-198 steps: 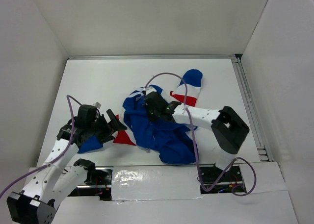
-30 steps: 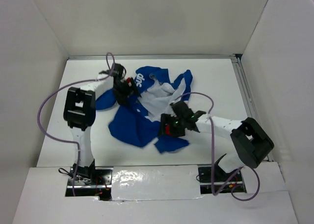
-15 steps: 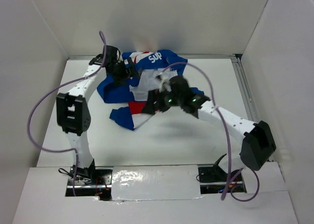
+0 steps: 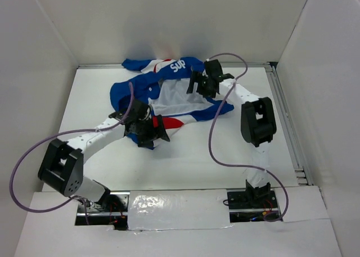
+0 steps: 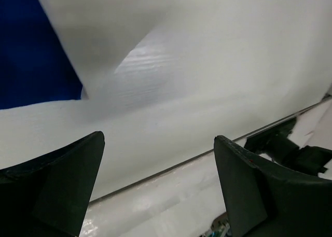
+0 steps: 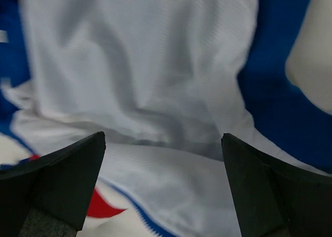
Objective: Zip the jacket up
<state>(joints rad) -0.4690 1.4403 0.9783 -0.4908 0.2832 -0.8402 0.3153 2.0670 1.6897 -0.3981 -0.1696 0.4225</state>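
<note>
White table (image 4: 225, 150) bears jacket (image 4: 171, 98), apparently unzipped.

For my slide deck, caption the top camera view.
Left gripper and right gripper, both open, at the unzipped jacket lying lining-up on the white table.

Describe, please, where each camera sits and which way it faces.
Top external: above and behind the bases, looking down on table, jacket and both arms.
Left wrist: on the left arm, facing across the table past the jacket's edge; open jaws show.
Right wrist: on the right arm, facing the jacket's white lining; open jaws show.
Shared: the jacket, in all three.
</note>
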